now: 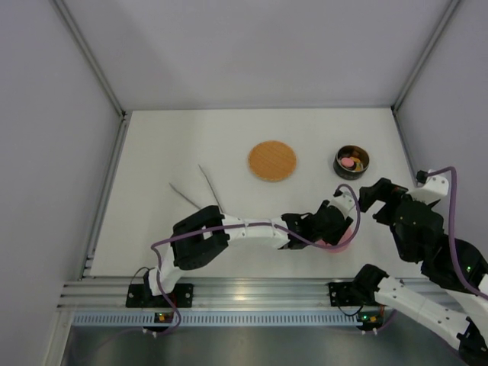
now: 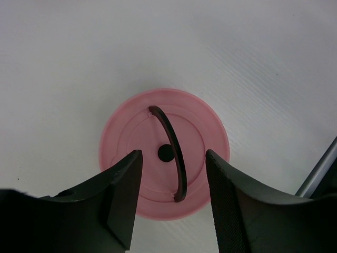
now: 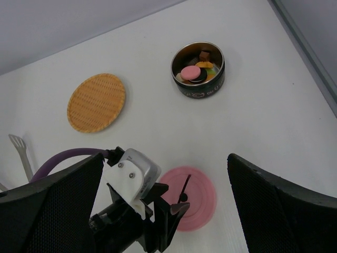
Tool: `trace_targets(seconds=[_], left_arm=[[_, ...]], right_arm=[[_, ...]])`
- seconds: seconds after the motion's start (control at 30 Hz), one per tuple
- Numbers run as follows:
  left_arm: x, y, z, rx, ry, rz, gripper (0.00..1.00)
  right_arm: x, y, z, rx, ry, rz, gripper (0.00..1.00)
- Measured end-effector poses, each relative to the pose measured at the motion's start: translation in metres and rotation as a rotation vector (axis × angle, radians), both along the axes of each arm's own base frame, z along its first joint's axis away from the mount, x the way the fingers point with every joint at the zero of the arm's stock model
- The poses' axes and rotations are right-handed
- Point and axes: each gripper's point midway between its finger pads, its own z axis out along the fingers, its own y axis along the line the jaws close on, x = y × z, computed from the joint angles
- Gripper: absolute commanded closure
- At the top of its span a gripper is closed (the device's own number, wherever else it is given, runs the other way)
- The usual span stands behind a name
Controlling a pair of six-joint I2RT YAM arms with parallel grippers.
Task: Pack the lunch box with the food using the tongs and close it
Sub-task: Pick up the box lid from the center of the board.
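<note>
- The packing looks done to me: the food, pink, orange, yellow and dark pieces, sits inside the lunch box, and I see no loose pieces on the table.
- The lunch box stands open at the upper right of the top view, its rim uncovered.
- The tongs lie flat at the left of the top view, close to the left arm but well apart from the right, with nothing holding them.
- What is left is the closing. The pink lid lies flat on the table at the lower right of centre in the top view, well short of the box and partly under the left arm's wrist.
- The left gripper hangs right over that lid, its jaws parted on either side of the thin dark handle arching up from the middle. Neither pad touches the handle, so nothing is gripped yet.
- The right gripper is spread as wide as it goes and holds nothing. It sits just right of the line from lid to box.
- Judging from this, the lid has yet to be pinched by its handle, lifted, carried up to the box and seated on the rim.
- The handle is slim and curved and could slip sideways out of a loose pinch.
- The woven orange mat lies left of the box, apart from it and off the route.
- The left arm's purple cable loops near its wrist, and the right gripper nearby crowds the space the lid has to cross.
</note>
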Motion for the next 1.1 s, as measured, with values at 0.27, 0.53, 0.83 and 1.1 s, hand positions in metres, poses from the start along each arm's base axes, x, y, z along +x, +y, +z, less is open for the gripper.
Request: trace_targets(seconds=[0.27,0.53,0.83,1.1], left_arm=[[0.003,0.000,-0.019,0.024,0.010,0.025,0.58],[0.004,-0.001,-0.027,0.041,0.012,0.029,0.70],[0.010,0.000,-0.031,0.067,-0.019,0.041,0.91],[0.032,-0.014,0.016,0.045,-0.110,0.055,1.00]], right_arm=[[-0.005,-0.008,-0.001,-0.009,0.001,-0.016,0.01],[-0.010,-0.013,0.011,0.032,-0.027,-0.015,0.02],[-0.015,-0.018,0.022,0.072,-0.058,-0.016,0.02],[-0.018,-0.020,0.028,0.081,-0.068,-0.017,0.04]])
